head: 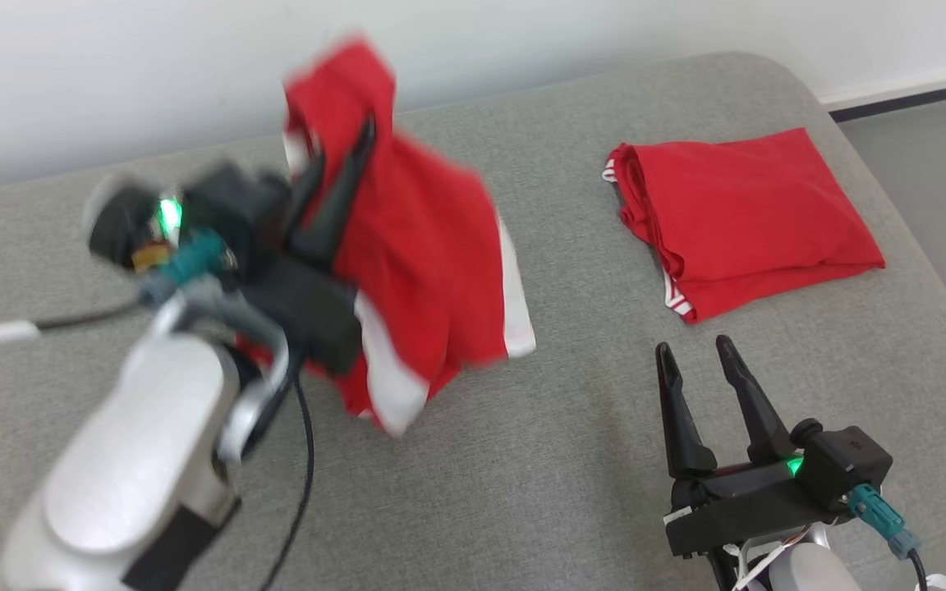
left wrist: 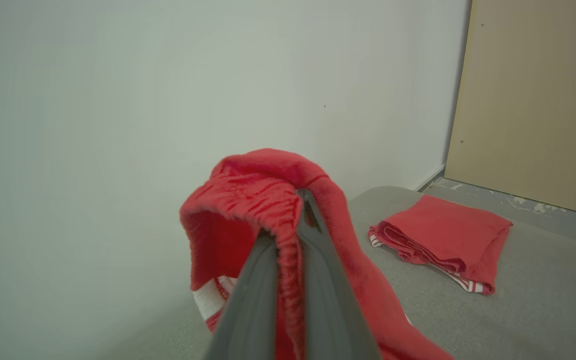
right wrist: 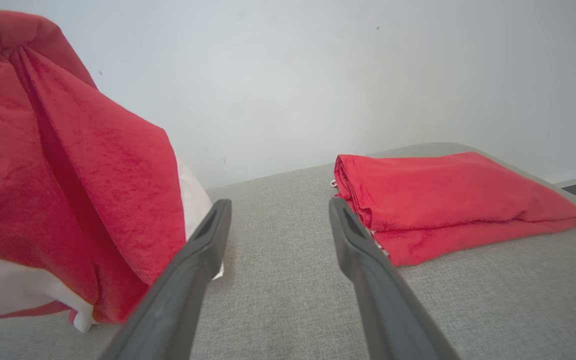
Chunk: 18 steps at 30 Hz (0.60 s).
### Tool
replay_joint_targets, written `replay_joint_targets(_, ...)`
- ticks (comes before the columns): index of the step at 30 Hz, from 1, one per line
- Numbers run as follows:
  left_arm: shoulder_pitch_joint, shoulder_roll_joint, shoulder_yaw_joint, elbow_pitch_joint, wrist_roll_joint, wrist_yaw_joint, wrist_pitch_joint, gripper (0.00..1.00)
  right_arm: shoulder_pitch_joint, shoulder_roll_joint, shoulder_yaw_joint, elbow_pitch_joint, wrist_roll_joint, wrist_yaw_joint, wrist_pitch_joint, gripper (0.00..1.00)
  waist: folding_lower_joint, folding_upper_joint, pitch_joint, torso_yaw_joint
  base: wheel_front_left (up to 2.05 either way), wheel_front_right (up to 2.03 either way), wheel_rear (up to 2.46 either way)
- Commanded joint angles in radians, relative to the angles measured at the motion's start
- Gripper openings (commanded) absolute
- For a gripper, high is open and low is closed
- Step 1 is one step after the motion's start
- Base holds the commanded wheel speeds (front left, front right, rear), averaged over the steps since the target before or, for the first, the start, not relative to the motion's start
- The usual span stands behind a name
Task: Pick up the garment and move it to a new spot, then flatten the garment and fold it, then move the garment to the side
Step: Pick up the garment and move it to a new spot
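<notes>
1. A grey woven-fabric padded surface (head: pixel 522 460) with a rounded far-right corner took up most of the head view. It ran back to a plain white wall (head: pixel 112 74).
2. Past that corner lay a grey floor (head: pixel 933 164), edged by a white skirting board (head: pixel 908 90) with a dark strip below it. In the left wrist view a pale beige wooden panel (left wrist: pixel 533 100) stood beyond the surface's end.
3. The left gripper (head: pixel 342 152) was clenched on the red garment with white side stripes (head: pixel 432 246), nipping a bunched edge between its dark fingers.
4. That garment hung draped from the raised gripper over the left-centre of the surface. Whether its lower hem touched the fabric could not be told.
5. A second red garment, folded into a flat rectangle (head: pixel 752 213), lay on the surface's far right, well apart from the held one.
6. The right gripper (head: pixel 695 349) was at the near right with its fingers spread wide and nothing between them.
7. A black cable (head: pixel 305 460) trailed beside the pale left forearm.
</notes>
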Motion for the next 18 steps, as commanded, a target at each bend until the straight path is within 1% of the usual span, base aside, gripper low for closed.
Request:
replay_joint_targets(1, 0.036, -0.003, -0.005, 0.017, -0.003, 0.007, -0.013, 0.00, 0.002, 0.001, 0.004, 0.005, 0.008, 0.001, -0.003, 1.00, 0.0001, 0.0001, 0.004, -0.008, 0.00, 0.00, 0.00)
replay_joint_targets(5, 0.130, -0.014, -0.023, 0.101, -0.014, 0.015, -0.059, 0.00, -0.008, 0.001, 0.009, 0.019, 0.001, 0.001, -0.003, 1.00, 0.0001, 0.0001, 0.007, -0.012, 0.00, 0.00, 0.00)
replay_joint_targets(8, 0.174, -0.026, -0.045, 0.180, -0.012, 0.009, -0.092, 0.00, -0.015, 0.001, 0.007, 0.029, -0.004, 0.001, -0.003, 1.00, 0.0001, 0.0001, 0.005, -0.006, 0.00, 0.00, 0.00)
replay_joint_targets(9, 0.181, -0.030, -0.053, 0.207, -0.003, 0.008, -0.105, 0.08, -0.015, 0.001, 0.008, 0.032, -0.007, 0.001, -0.003, 1.00, 0.0001, 0.0001, 0.001, -0.002, 0.00, 0.00, 0.00)
replay_joint_targets(10, 0.189, -0.036, -0.058, 0.229, -0.003, 0.006, -0.116, 0.44, -0.014, 0.001, 0.009, 0.036, -0.011, 0.001, -0.003, 1.00, 0.0001, 0.0001, -0.002, 0.002, 0.00, 0.00, 0.00)
replay_joint_targets(11, 0.194, -0.042, -0.063, 0.248, -0.005, -0.001, -0.127, 1.00, -0.012, 0.001, 0.008, 0.039, -0.012, 0.001, -0.003, 1.00, 0.0001, 0.0001, -0.007, 0.007, 0.00, 0.00, 0.00)
replay_joint_targets(15, 0.176, -0.067, -0.067, 0.281, -0.010, -0.013, -0.173, 1.00, 0.000, 0.001, 0.001, 0.047, -0.022, 0.001, -0.003, 1.00, 0.0001, 0.0001, -0.032, 0.035, 0.00, 0.00, 0.00)
replay_joint_targets(18, 0.154, -0.061, -0.060, 0.278, 0.003, -0.002, -0.200, 1.00, 0.012, 0.001, 0.000, 0.044, -0.029, 0.001, -0.003, 1.00, 0.0001, 0.0001, -0.057, 0.056, 0.00, 0.00, 0.00)
